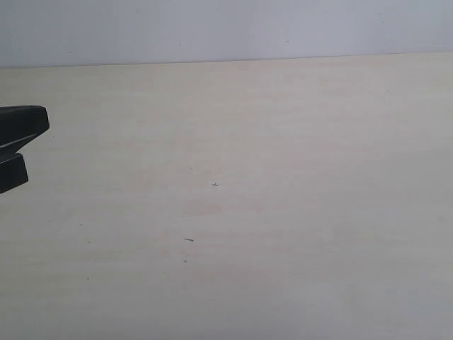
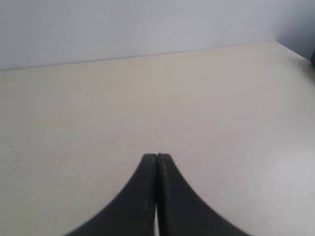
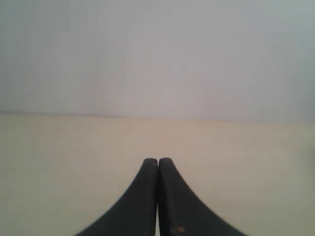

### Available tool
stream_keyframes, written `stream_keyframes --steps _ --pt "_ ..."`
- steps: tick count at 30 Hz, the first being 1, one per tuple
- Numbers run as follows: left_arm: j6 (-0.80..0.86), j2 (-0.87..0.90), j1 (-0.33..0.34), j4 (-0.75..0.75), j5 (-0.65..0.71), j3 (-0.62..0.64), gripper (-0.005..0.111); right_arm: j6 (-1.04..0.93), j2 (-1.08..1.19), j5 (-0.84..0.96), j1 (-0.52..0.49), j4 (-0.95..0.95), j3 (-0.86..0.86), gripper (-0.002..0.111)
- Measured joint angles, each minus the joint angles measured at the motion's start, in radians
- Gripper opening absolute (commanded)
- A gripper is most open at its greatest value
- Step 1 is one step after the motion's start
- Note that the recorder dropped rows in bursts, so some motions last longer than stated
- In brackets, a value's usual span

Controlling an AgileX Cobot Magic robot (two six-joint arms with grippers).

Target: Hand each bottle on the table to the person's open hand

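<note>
left black claw [image 2: 157,164] is clenched, its two curved fingers pressed flat together with nothing between them, held high over the wide pale beige wood-grain desk [image 2: 221,113]. right black claw [image 3: 158,167] is clenched the same way on nothing, over the same desk and facing a plain pale grey wall [image 3: 157,54]. in the exterior view the desk fills nearly the whole picture, marked only by a few tiny dark specks [image 1: 188,239], with a black blocky piece of the left arm [image 1: 21,131] at its left edge.
</note>
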Motion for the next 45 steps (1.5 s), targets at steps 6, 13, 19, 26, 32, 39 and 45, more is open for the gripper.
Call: stream_keyframes --steps 6,13,19,26,32,39,45 --pt "0.000 0.000 0.000 0.000 0.000 0.000 0.000 0.008 0.000 0.005 0.000 -0.005 0.106 0.000" --pt "0.000 0.000 0.000 0.000 0.000 0.000 0.000 0.014 0.000 0.005 0.000 -0.001 0.106 0.000" --pt "0.000 0.000 0.000 0.000 0.000 0.000 0.000 0.014 0.000 0.005 0.000 0.003 0.106 0.000" --pt "0.000 0.000 0.000 0.000 0.000 0.000 0.000 0.014 0.000 0.005 0.000 0.003 0.106 0.000" --pt "0.000 0.000 0.000 0.000 0.000 0.000 0.000 0.014 0.000 0.005 0.000 0.003 0.106 0.000" --pt "0.000 0.000 0.000 0.000 0.000 0.000 0.000 0.014 0.000 0.005 0.000 0.003 0.106 0.000" --pt "0.000 0.000 0.000 0.000 0.000 0.000 0.000 0.014 0.000 0.005 0.000 0.003 0.106 0.000"
